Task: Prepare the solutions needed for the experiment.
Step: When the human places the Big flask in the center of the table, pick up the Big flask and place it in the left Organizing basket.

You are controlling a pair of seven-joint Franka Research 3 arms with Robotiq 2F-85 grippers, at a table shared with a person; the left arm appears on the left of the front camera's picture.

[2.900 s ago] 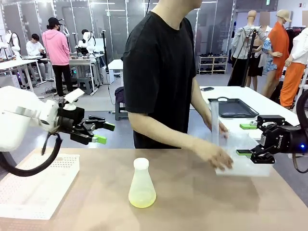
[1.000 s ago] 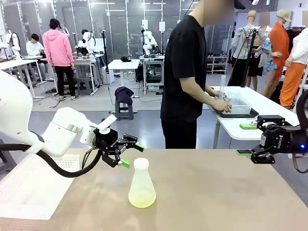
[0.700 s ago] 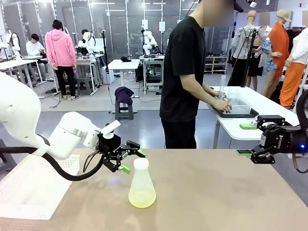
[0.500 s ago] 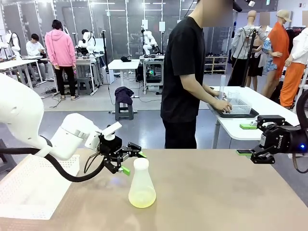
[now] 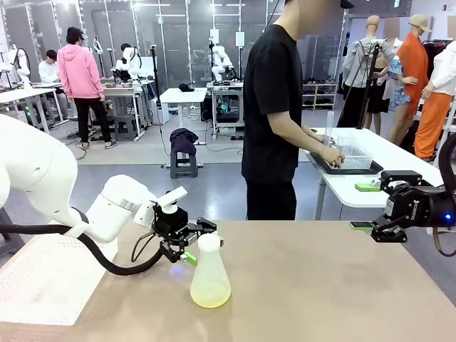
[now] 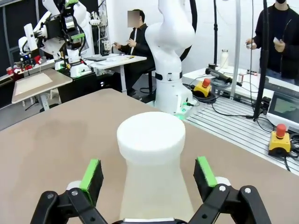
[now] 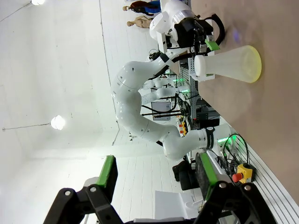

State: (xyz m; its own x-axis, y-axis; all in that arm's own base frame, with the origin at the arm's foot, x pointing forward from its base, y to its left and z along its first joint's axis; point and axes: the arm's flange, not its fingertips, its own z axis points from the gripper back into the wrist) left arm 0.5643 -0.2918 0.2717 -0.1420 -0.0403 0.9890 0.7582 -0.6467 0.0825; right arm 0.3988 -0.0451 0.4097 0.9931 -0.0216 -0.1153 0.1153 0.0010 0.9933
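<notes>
One frosted flask [image 5: 210,274] stands near the middle of the table [image 5: 320,285], a little pale yellow solution [image 5: 209,296] pooled in its base. Its neck sits between the spread fingers of the left gripper [image 5: 198,242], apparently untouched, though the flask hides the far pad. Farther right, the right gripper [image 5: 369,206] hangs spread and empty. Beyond, a person [image 5: 274,114] bends over another table, hands partly hidden.

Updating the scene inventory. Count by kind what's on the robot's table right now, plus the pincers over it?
Frosted flask holding pale yellow liquid: 1
White perforated basket at the table's left end: 1
Pincers: 2, the left pincer open around the flask's neck without touching it, the right pincer open at the right edge, holding nothing
Total: 4
</notes>
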